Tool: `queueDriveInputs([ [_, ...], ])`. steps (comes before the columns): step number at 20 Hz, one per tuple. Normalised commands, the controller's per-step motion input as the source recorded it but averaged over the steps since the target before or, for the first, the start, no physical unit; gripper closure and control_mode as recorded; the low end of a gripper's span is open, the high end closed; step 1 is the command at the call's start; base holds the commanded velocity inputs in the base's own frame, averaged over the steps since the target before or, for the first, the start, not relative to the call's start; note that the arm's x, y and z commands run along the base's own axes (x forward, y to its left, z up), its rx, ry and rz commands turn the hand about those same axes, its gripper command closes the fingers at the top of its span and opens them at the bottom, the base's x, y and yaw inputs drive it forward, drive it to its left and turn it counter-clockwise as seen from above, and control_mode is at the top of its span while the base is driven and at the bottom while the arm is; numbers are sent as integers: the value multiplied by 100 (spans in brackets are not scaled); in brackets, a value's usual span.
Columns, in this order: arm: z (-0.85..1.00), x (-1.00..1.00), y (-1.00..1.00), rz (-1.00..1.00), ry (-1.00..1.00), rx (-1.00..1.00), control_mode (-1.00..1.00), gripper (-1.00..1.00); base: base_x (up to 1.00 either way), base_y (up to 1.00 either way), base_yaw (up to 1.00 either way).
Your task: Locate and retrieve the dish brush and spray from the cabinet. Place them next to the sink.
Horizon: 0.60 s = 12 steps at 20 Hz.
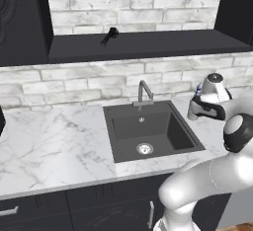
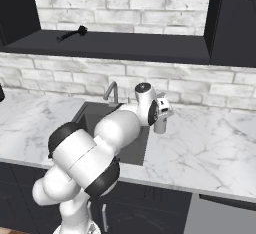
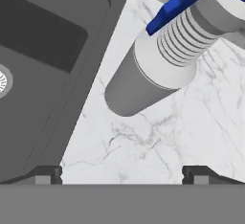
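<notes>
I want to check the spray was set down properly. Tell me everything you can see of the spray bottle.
The spray is a smooth grey cylinder with a ribbed white neck and a blue trigger nozzle. It stands upright on the white marble counter, just right of the sink, below the brick wall. The claw is open, its fingertips apart and clear of the bottle, so nothing but the counter touches it.

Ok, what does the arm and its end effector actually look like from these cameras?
The arm is glossy white, built of rounded segments with black bands at the joints. The end effector has two small dark, blocky fingertips. No cables or markings are visible.
</notes>
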Motion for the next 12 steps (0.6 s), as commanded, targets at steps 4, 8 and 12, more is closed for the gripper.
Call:
queueDriveInputs([
  [4,32,-34,30,-28,0,0,-100,-100,0,0,0],
  [8,38,-30,24,-30,0,2,-100,-100,0,0,0],
  [12,39,-33,29,-27,0,7,-100,-100,0,0,0],
])
